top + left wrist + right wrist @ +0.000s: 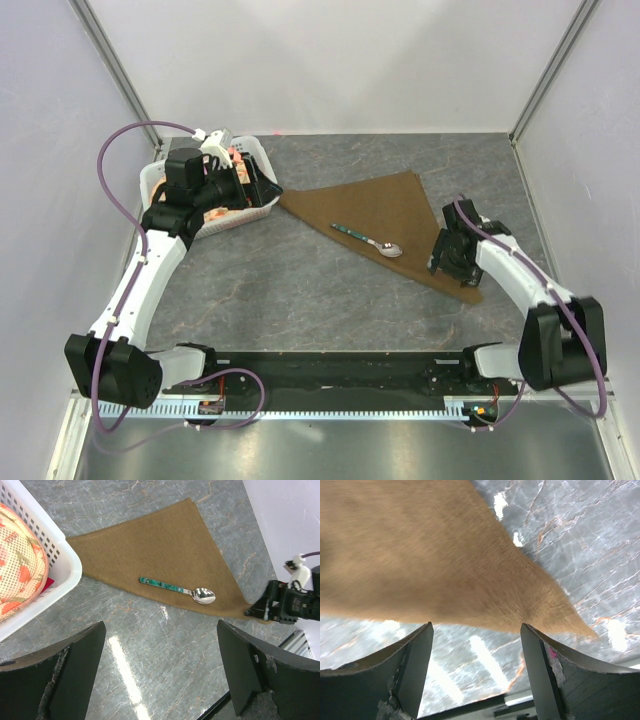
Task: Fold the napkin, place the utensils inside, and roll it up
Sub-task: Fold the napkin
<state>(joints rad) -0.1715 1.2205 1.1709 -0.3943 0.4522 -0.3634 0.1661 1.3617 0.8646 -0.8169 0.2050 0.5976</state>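
The brown napkin (372,203) lies flat on the table, folded into a triangle. Its long edge runs from the basket towards the right arm. The teal-handled utensil (368,240), a spoon, rests on the napkin near that long edge, bowl to the right. In the left wrist view the spoon (177,588) lies across the napkin (165,545). My left gripper (160,670) hangs open above bare table beside the basket, holding nothing. My right gripper (475,627) is open just short of the napkin's right corner (555,615), with nothing between its fingers. From above, the right gripper (455,272) hovers at that corner.
A white plastic basket (152,180) stands at the back left, holding an orange-patterned cloth item. The left gripper (262,187) is right beside it. The table's marbled grey top (300,290) runs to a black rail along the near edge. White walls close in both sides.
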